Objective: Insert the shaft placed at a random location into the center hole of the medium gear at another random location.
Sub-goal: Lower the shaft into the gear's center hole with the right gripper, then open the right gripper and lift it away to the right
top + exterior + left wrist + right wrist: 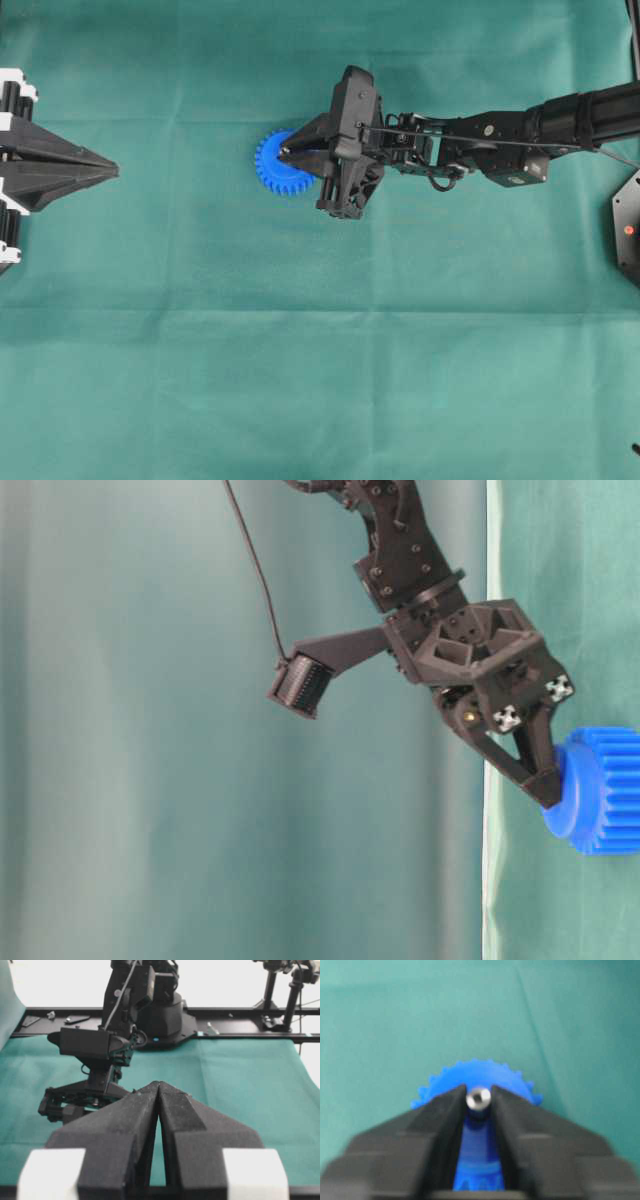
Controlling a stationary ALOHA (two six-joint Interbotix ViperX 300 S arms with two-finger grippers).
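From above, the blue medium gear [284, 163] is seen lying flat on the green cloth [300, 350]. The right gripper [300, 165] is stretched in from the right side, and its dark tips are placed over the right part of the gear. The end of the shaft is seen at the tips in this view. The left gripper [112, 171] is parked at the left edge, well apart from the gear, with its fingers pressed together and nothing held.

From table level, the picture is turned on its side. The tips of the right gripper [548, 792] are seen touching the top face of the gear [600, 790]. The shaft cannot be made out here.

From the left wrist, the two black fingers [125, 1130] of the left gripper [158, 1086] are seen shut tight against each other, with nothing between them. The right arm [110, 1045] is seen further back over the cloth.

From the right wrist, the small silver shaft [478, 1098] is seen end-on, standing up from the middle of the gear [480, 1077]. It is set between the two black fingers [440, 1120] of the right gripper [478, 1101], near their tips. The picture is blurry, so it cannot be told if the fingers are gripping the shaft or are just beside it. The center hole is covered by the shaft.
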